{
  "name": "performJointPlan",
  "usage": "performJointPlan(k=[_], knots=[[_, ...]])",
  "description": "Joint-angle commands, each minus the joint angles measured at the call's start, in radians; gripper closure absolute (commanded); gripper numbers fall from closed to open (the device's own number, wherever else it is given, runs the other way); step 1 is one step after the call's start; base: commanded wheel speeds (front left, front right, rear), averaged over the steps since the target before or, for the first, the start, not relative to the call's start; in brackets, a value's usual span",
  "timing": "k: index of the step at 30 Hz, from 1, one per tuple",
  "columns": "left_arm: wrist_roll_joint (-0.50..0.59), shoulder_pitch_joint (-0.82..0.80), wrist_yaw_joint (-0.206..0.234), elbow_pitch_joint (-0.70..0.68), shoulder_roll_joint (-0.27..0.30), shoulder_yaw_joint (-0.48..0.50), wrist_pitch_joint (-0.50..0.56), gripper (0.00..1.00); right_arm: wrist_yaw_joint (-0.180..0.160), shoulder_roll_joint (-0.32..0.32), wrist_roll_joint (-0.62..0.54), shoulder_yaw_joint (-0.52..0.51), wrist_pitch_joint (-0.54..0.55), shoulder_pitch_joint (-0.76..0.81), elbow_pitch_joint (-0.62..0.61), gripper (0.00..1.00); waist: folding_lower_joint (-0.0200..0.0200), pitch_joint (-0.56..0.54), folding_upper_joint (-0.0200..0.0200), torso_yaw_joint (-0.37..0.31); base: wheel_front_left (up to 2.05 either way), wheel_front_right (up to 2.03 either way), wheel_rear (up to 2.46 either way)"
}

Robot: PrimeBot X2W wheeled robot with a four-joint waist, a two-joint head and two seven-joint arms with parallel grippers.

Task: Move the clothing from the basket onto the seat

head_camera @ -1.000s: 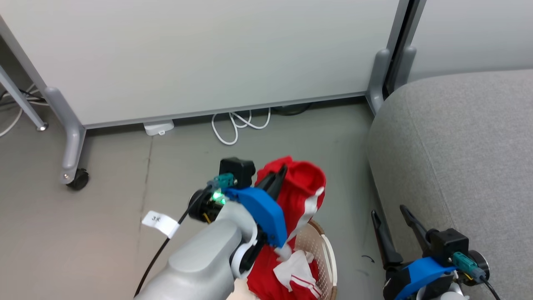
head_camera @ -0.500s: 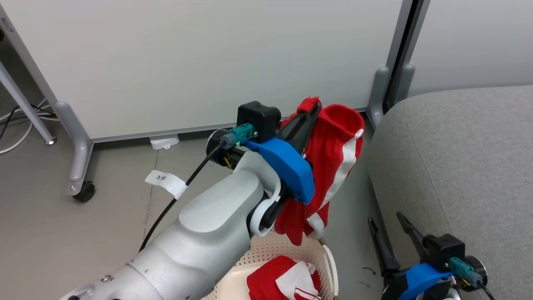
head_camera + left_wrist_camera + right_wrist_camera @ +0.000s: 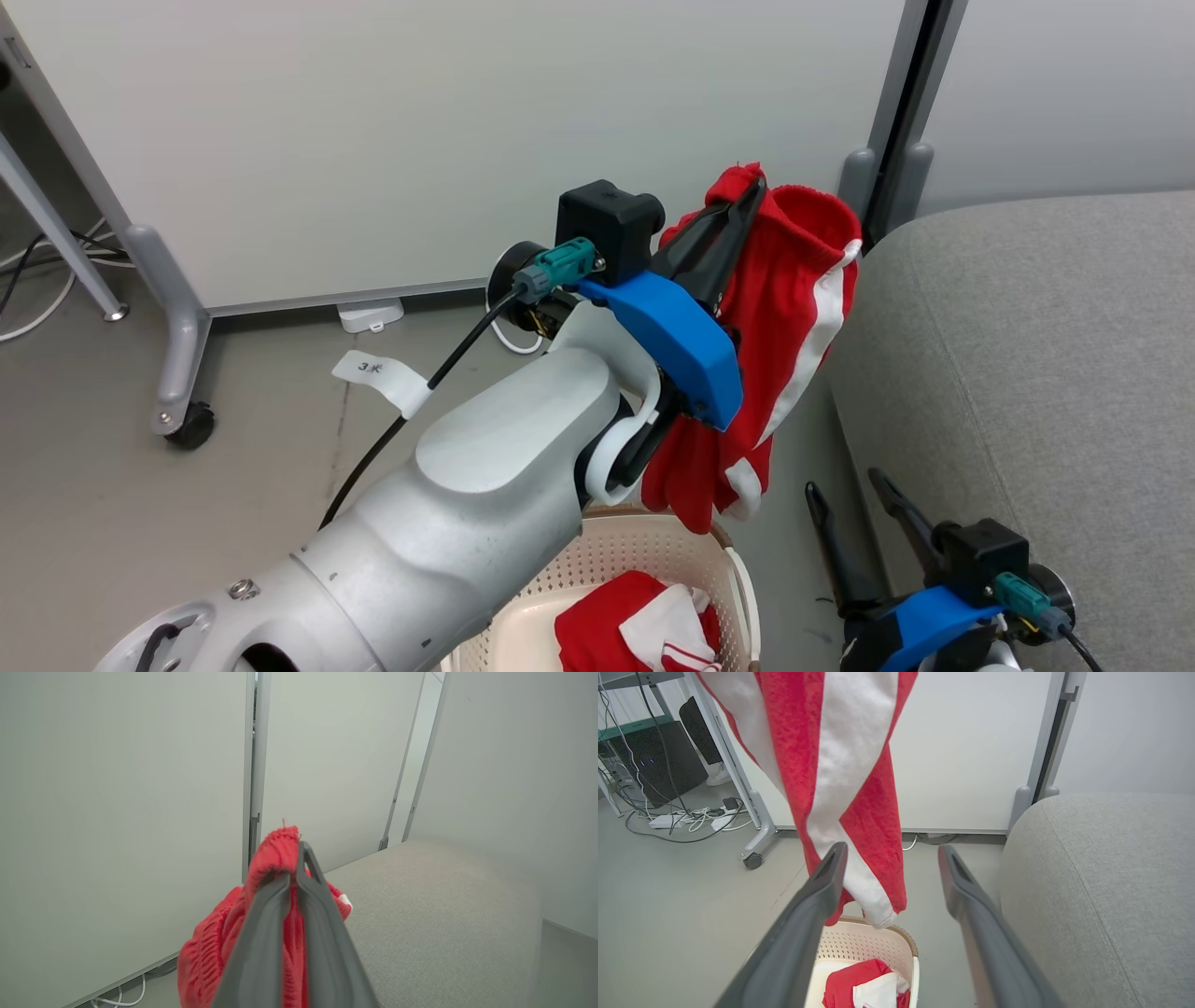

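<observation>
My left gripper [image 3: 742,191] is shut on a red garment with white stripes [image 3: 789,308], held high so it hangs clear above the basket [image 3: 738,579]. The left wrist view shows the red garment [image 3: 275,858] pinched between the closed fingers [image 3: 261,933], with the grey sofa [image 3: 444,905] beyond. A second red and white garment [image 3: 644,630] lies inside the cream perforated basket. The sofa [image 3: 1027,373] fills the right side. My right gripper [image 3: 845,485] stands open at lower right, nothing between its fingers; its wrist view shows the hanging garment [image 3: 840,765] over the basket [image 3: 896,947].
A white partition panel on a wheeled grey foot [image 3: 182,420] stands behind, with white cables [image 3: 509,336] and an adapter [image 3: 369,313] at its base. In the right wrist view, a power strip and cables [image 3: 686,819] lie on the grey floor at left.
My left arm has lifted the red garment up and to the right, out of the basket and toward the sofa. The head camera has tilted upward. The right gripper stays open.
</observation>
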Motion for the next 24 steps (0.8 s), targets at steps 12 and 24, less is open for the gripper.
performJointPlan(k=[12,24], knots=[[-0.04,-0.027,0.013,-0.011,0.001,-0.062,-0.016,1.0,0.0,-0.004,0.044,0.088,0.042,-0.108,0.045,0.0,0.0,0.001,-0.0001,0.004,0.0,0.0,0.0],[-0.062,-0.046,0.005,-0.031,0.001,-0.114,-0.002,1.0,0.0,-0.004,0.114,0.138,0.082,-0.255,0.224,0.0,0.0,-0.001,-0.0001,0.023,0.0,0.0,0.0]])
